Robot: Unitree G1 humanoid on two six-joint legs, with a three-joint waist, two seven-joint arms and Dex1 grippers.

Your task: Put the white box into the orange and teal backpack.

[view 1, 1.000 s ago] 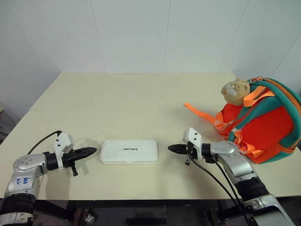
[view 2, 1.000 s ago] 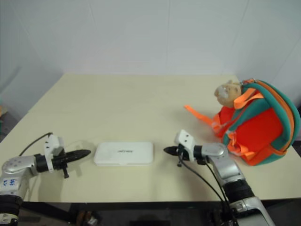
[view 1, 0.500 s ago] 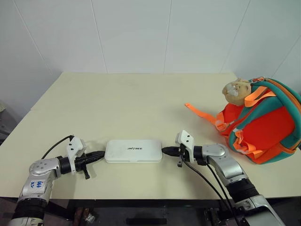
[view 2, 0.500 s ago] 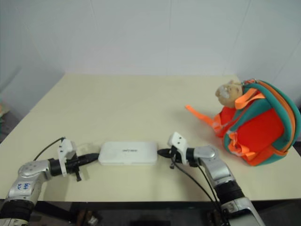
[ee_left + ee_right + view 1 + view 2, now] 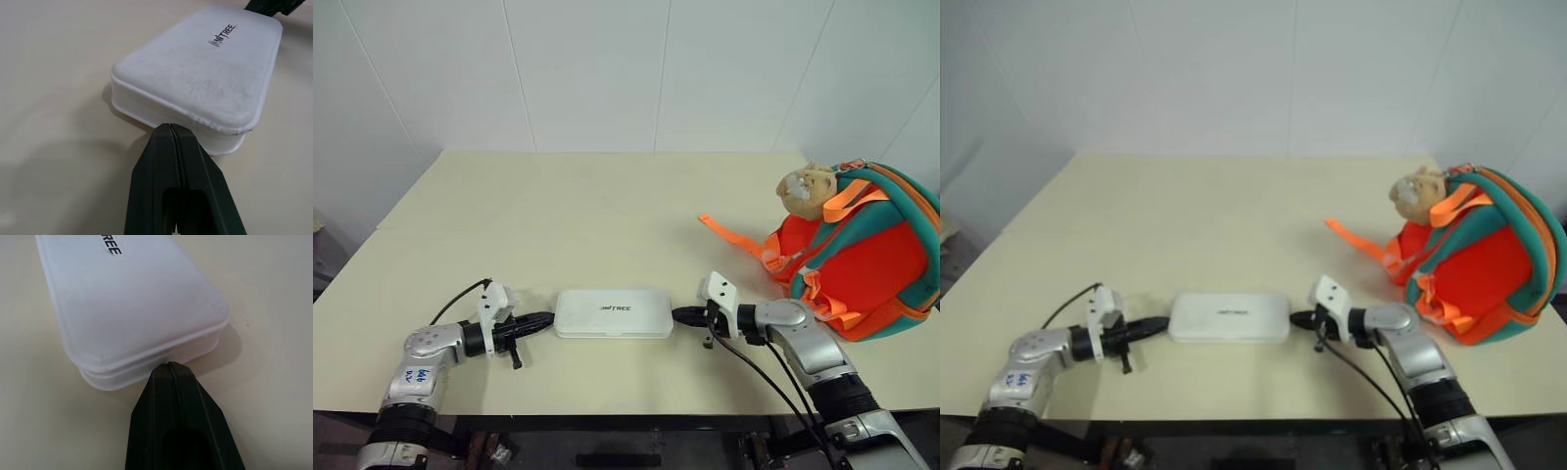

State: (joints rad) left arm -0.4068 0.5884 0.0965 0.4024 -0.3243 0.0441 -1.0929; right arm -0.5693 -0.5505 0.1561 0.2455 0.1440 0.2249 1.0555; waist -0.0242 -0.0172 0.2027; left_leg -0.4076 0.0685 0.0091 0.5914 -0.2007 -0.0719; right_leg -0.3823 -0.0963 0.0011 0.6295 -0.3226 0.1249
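Both arms reach inward, closed left end effector and right end effector pressing the white box's ends.

- You see the box flat on the table, left gripper and right gripper closed at its ends.
- The backpack stands well apart, at your right.

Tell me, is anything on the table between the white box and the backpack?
Only the right gripper, shut, with its tip at the white box's end. Past it, bare table runs to the orange and teal backpack.
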